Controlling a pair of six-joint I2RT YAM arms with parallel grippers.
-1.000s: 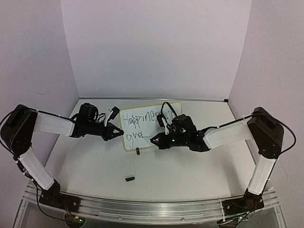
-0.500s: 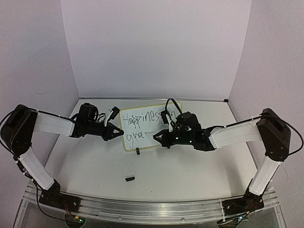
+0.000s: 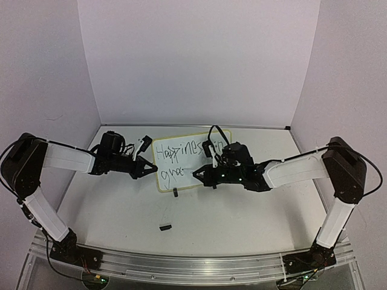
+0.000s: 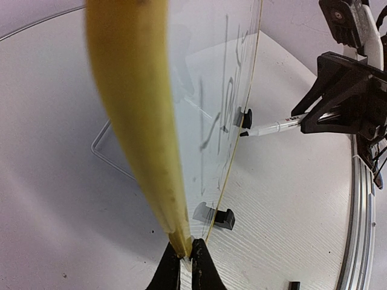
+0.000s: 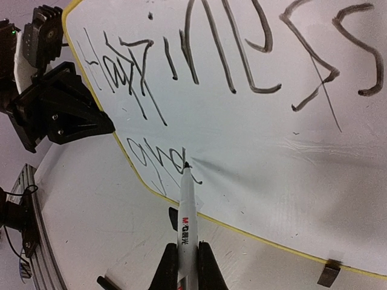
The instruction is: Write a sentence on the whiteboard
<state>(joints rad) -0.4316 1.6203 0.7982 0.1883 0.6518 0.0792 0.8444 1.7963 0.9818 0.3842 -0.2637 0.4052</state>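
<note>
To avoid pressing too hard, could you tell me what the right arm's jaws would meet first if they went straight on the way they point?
The whiteboard: the marker they hold seems to touch its face, at the second written line; nothing else lies between.

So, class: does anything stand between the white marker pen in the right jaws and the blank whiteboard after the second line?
Nothing visible does. The white marker pen has its tip on the small yellow-rimmed whiteboard at the end of the black handwritten second line; the surface beyond is bare white.
</note>
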